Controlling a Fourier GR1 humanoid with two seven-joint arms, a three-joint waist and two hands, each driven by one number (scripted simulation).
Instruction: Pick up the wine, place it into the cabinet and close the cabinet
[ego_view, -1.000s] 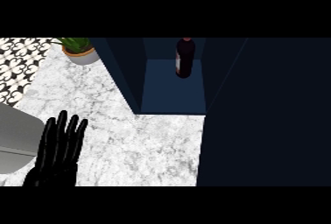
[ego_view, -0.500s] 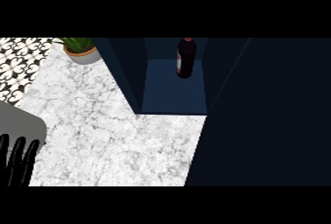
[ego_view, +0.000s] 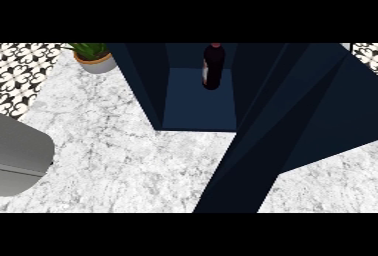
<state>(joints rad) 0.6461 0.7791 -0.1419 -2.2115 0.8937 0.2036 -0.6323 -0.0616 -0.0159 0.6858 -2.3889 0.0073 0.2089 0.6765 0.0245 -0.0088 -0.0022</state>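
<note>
The dark glass wine bottle (ego_view: 213, 66) stands upright inside the dark blue cabinet (ego_view: 199, 107) at the far edge of the white marble worktop (ego_view: 125, 155). The cabinet door (ego_view: 295, 125) stands open at the right. Neither robot hand shows, so their state cannot be told; a grey object (ego_view: 21, 160) lies at the left edge.

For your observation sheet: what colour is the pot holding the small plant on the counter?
Light grey pot with an orange rim, seen in the head view, upper left.

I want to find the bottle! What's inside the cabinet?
The wine stands upright on the cabinet floor, near the back. The door swings across the right side, so whatever sits behind it is hidden.
</note>
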